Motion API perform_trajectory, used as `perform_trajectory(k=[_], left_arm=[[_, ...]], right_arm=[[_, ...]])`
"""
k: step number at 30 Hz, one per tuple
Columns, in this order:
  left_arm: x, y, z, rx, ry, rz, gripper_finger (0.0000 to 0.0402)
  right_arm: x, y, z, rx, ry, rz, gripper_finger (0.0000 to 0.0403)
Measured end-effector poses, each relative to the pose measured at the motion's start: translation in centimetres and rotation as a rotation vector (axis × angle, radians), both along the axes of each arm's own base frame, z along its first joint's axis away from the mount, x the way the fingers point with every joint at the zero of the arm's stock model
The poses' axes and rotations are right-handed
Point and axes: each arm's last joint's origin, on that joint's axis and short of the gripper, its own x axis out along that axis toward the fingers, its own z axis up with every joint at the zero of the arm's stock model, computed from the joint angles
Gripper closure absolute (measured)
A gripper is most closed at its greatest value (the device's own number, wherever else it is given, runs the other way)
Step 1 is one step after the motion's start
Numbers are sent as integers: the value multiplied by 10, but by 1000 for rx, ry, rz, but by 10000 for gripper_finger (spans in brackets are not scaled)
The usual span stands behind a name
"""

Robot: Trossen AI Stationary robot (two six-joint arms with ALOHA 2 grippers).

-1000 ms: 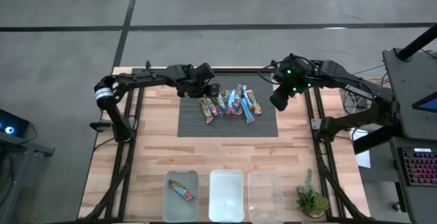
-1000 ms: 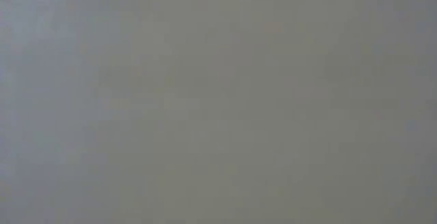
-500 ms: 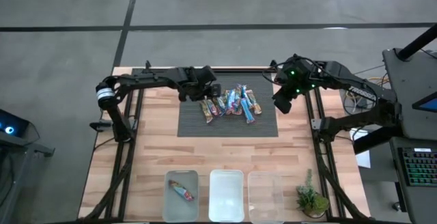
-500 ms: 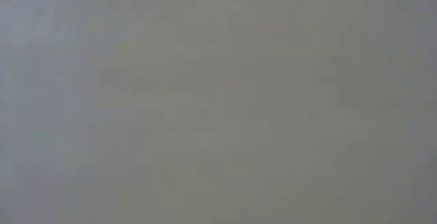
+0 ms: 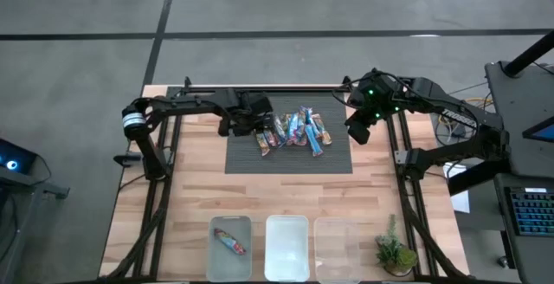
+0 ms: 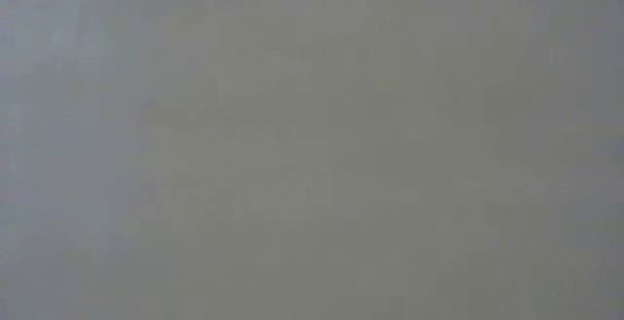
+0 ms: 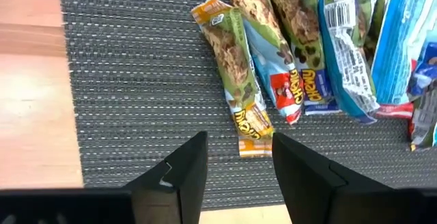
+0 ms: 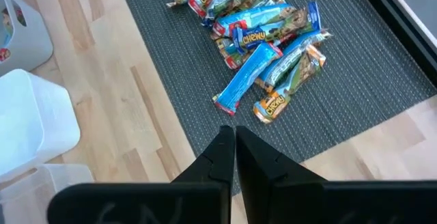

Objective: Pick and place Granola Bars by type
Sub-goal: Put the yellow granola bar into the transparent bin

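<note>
From the high view, the sorting had barely begun. One granola bar [image 5: 230, 240] lay in the left bin [image 5: 229, 248] of three clear bins along the table's near edge, well apart from the dark mat [image 5: 238, 156]; the middle bin [image 5: 286, 248] and the right bin [image 5: 337, 249] looked empty. The rest of the Granola Bars [image 5: 293, 132] sat heaped around the middle of the mat. The left gripper [image 5: 249, 125] hung over the mat just beside the heap's left end; the right gripper [image 5: 357, 131] hung at the mat's right edge.

The low view showed only a blank grey blur.

In the left wrist view, the left gripper [image 7: 237, 157] had its fingers apart over the mat, straddling the near end of an orange-wrapped bar [image 7: 233, 70] at the heap's edge without clamping it. I judged this bar the next pick.

In the right wrist view, the right gripper [image 8: 231, 147] had its fingers pressed together, empty, above the mat's edge with the heap [image 8: 259, 36] ahead of it. Nearly all the bars were left to sort.
</note>
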Motion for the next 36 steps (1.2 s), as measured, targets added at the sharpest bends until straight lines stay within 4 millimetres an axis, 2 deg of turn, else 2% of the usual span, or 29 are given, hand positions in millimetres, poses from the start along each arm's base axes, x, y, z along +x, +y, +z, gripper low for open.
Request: perform_trajectory(k=[14,30,36], left_arm=[[3,-1,-2,17,-1,37,255],[24,6,-48,-11,81,36,255],[29,8,-56,-14,70,67,255]], right_arm=[[0,0,0,4,0,-6,394],[0,0,0,27,-3,-42,394],[0,0,0,31,-3,-48,394]])
